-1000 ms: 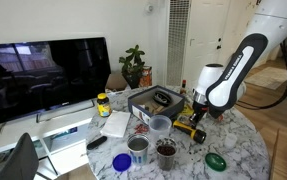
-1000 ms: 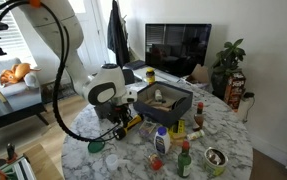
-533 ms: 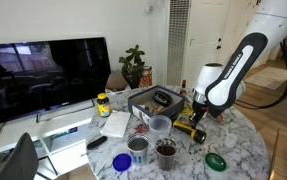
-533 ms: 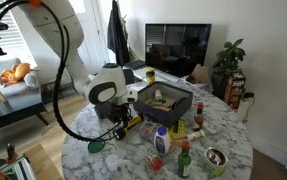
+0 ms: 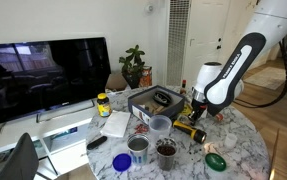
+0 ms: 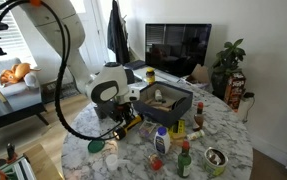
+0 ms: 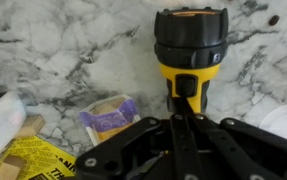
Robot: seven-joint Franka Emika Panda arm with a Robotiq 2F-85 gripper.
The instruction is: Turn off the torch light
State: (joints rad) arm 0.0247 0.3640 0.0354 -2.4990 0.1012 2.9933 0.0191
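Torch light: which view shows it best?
Wrist view: the torch light lies large on the marble, black switch facing up at the claw. In both exterior views it is a small yellow shape.

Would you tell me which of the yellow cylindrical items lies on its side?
The torch light, lying flat right at the end effector; the yellow-lidded jar stands upright, away from it, near the television.

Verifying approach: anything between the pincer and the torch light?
Nothing visible. In the wrist view the pincer sits right at the switch of the torch light; the purple packet lies off to the side.
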